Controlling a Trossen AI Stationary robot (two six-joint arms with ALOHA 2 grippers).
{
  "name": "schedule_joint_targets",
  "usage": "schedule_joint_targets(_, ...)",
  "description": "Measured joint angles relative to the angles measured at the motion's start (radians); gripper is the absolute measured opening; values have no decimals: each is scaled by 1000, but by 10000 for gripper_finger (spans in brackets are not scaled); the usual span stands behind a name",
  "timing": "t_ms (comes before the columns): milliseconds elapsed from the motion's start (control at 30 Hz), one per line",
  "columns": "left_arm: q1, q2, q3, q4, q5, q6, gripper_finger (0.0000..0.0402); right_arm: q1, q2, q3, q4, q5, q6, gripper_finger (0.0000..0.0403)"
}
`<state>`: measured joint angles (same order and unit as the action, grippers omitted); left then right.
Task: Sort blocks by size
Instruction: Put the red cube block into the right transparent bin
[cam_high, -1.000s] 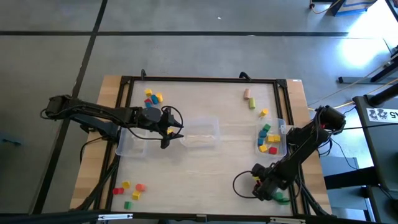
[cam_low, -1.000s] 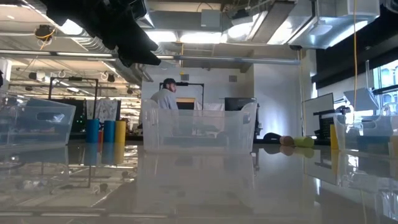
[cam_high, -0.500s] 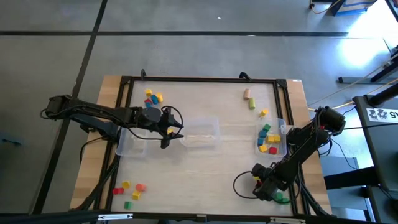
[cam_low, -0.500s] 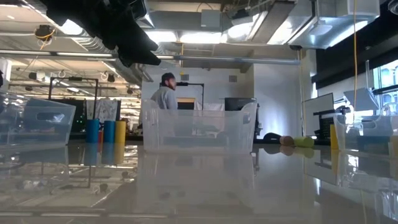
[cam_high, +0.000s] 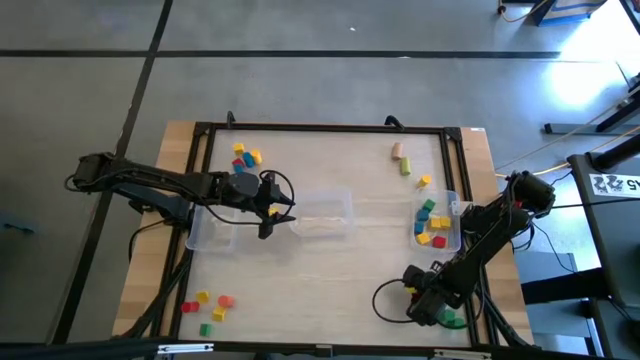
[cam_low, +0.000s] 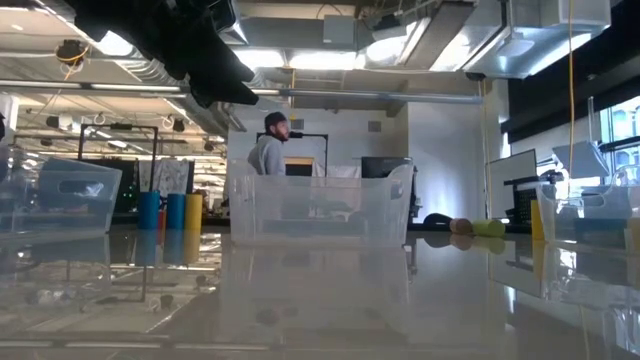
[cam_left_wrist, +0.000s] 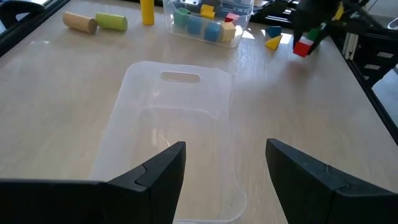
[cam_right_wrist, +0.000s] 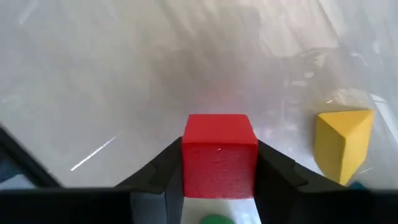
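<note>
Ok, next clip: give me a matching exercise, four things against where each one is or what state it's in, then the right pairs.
Things:
1. red cube
2. left claw
3. yellow wedge block
4. tan cylinder

Places or states:
A. lying on the table beside a green cylinder
B. open, over the empty clear bin
C. between the right claw's fingers
D. on the table near the red cube, not gripped

Pairs: 1-C, 2-B, 3-D, 4-A
</note>
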<state>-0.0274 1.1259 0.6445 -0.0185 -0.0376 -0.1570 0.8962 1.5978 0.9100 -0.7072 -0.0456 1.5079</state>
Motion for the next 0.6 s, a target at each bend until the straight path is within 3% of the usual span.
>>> schedule_joint_targets(333,0,0,0,1,0,1,219,-6,-2,109,-98,74,-83,140)
schedule_joint_targets(600,0,0,0,1,0,0,219,-98,-2,157,-133,107,-263,140)
